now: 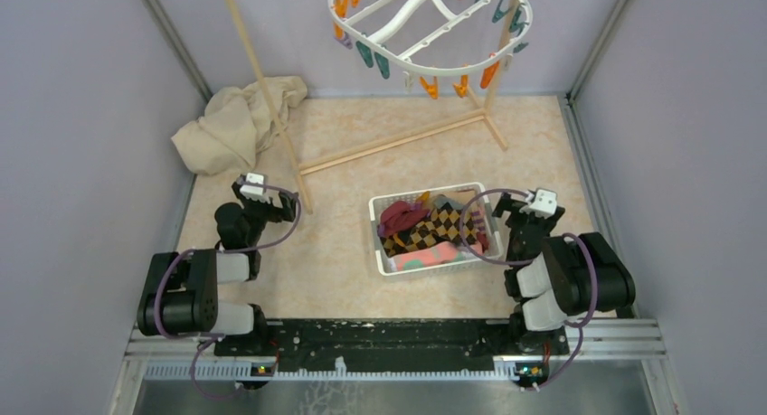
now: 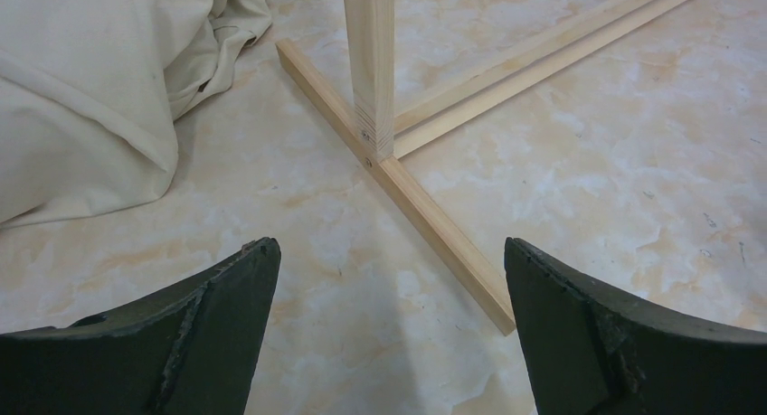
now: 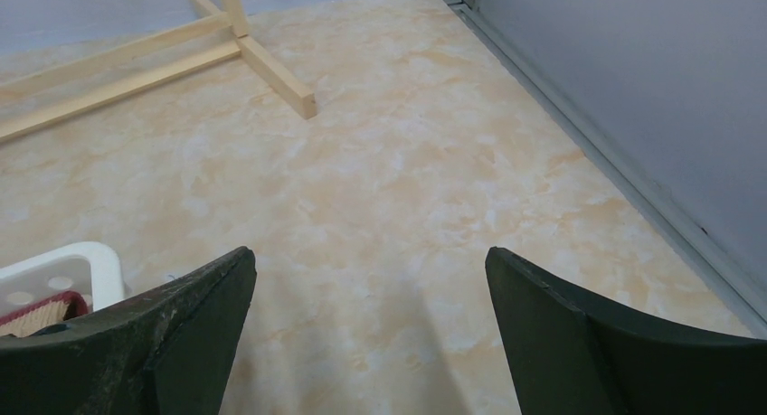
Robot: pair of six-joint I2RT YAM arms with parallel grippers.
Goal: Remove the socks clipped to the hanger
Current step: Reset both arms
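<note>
The left claw (image 2: 389, 252) and right claw (image 3: 371, 257) hang spread and empty low over the bench (image 1: 344, 243), likely because the socks (image 1: 425, 230) lie heaped in the white basket (image 1: 391, 197) between them, the far hanger (image 1: 440, 70) showing bare pegs (image 1: 372, 59)
</note>
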